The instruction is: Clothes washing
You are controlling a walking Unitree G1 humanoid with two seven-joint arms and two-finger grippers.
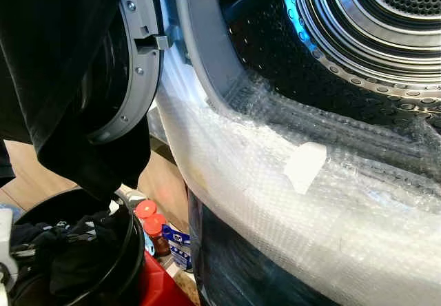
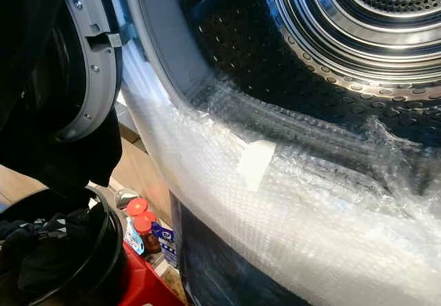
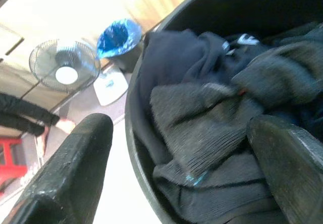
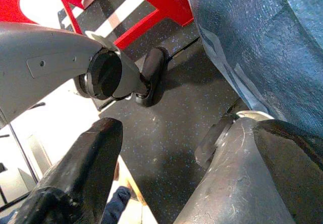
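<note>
While the washing machine drum (image 1: 386,23) stands open ahead, its door (image 1: 131,58) swung out to the robot's left and bubble wrap (image 1: 310,209) taped over its lower front, the dark clothes (image 3: 212,118) lie heaped in a black basket (image 1: 127,251) low at the left. In the left wrist view the left end effector (image 3: 186,163) hangs just above that heap, its two black fingers (image 3: 70,168) spread wide, one outside the basket's rim and the other over the laundry; it is released and grips nothing, and whether a fingertip brushes the cloth is hard to judge. A dark garment (image 1: 62,78) drapes down across the head views in front of the door, reaching toward the basket; what holds it up cannot be seen. The right end effector (image 4: 192,173) hangs low by the robot's own silver leg (image 4: 237,183), fingers apart and empty, over dark speckled floor (image 4: 166,123) beside the wrapped machine. Red-capped bottles (image 1: 150,220) stand between basket and machine.
</note>
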